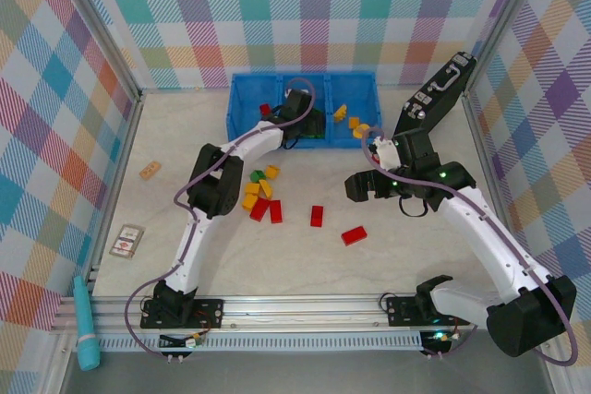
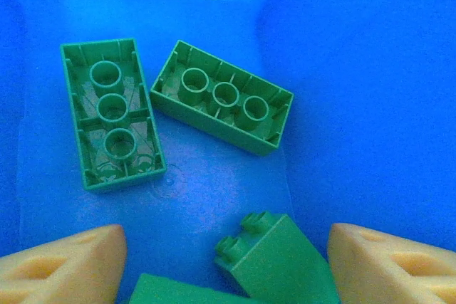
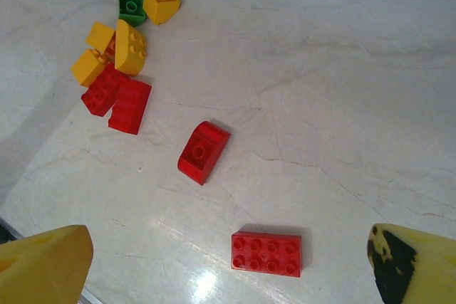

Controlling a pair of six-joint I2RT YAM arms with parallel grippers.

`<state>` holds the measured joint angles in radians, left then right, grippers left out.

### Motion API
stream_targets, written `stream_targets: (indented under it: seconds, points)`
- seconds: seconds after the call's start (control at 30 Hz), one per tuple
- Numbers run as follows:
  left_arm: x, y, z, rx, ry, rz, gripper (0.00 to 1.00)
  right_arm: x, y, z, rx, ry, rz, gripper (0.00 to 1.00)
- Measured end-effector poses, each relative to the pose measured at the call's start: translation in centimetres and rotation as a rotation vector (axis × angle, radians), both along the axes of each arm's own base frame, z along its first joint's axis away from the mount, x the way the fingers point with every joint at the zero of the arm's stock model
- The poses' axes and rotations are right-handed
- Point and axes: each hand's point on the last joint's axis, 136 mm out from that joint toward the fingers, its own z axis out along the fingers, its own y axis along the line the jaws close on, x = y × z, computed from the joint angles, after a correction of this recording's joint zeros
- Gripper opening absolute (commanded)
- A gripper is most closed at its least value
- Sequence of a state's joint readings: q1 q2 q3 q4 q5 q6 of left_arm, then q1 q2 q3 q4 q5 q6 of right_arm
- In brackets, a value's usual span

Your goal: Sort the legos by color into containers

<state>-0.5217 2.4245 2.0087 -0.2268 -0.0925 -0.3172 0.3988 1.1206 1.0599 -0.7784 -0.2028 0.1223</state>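
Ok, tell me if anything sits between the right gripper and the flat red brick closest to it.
Nothing visible does. The right gripper is open above bare tabletop, and the flat red brick lies alone in front of it, apart from the rounded red brick.

Both arms share one build. The left arm (image 1: 242, 148) and right arm (image 1: 489, 232) have smooth white tubular links joined by bulky black joint housings. A thin mauve-grey cable (image 1: 185, 251) runs along the outside of each arm, looping free near the wrist and the base. Each arm ends below in a flat black base plate (image 1: 189, 309). A small green light (image 1: 442, 174) glows on the right arm's black wrist housing. The left gripper (image 2: 228, 265) has blunt, wedge-shaped, pale yellow fingers (image 2: 64, 265) with shallow moulded hollows. The right gripper (image 3: 229, 243) has the same yellow fingers (image 3: 46, 265), and one has a rough black patch on its face.
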Motion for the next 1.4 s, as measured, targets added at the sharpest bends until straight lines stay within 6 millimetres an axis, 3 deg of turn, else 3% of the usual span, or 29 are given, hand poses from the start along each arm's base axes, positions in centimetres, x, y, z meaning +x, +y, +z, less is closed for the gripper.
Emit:
stream_targets:
  seconds: [0.13,0.43,0.63,0.7,0.8,0.97,1.07,1.13,1.2,1.4]
  points:
    - [-0.6,0.3,1.1,-0.017,-0.012,0.0,0.66,0.0,0.0,0.0,0.0,0.0,-0.001,0.99]
    - [0.1,-0.3,9.6,-0.126,-0.194,-0.007,0.53,0.0,0.0,0.0,0.0,0.0,0.0,0.99]
    - [-1.1,0.5,9.7,-0.133,-0.2,-0.007,0.48,0.0,0.0,0.0,-0.001,0.0,-0.002,0.99]
    - [-2.2,1.1,9.5,-0.122,-0.183,-0.008,0.48,0.0,-0.1,0.0,-0.002,-0.001,-0.004,0.99]
    - [-4.5,2.7,11.0,-0.092,-0.178,-0.011,0.48,0.0,-0.1,0.2,0.001,-0.004,-0.006,0.99]
    - [-9.9,6.9,17.3,-0.008,-0.242,-0.013,0.51,0.0,-0.1,0.2,0.005,0.0,-0.012,0.99]
    - [-13.5,9.3,19.7,0.056,-0.279,-0.044,0.51,0.0,0.0,0.1,0.009,0.007,-0.015,0.99]
    - [-15.6,10.6,19.6,0.111,-0.273,-0.079,0.51,0.1,0.1,0.0,0.011,0.01,-0.017,0.99]
    - [-17.1,11.5,18.2,0.171,-0.243,-0.118,0.51,0.2,0.2,-0.1,0.015,0.014,-0.018,0.99]
    - [-19.3,14.2,10.4,0.341,-0.05,-0.213,0.55,0.3,0.5,0.0,0.032,0.021,-0.023,0.99]
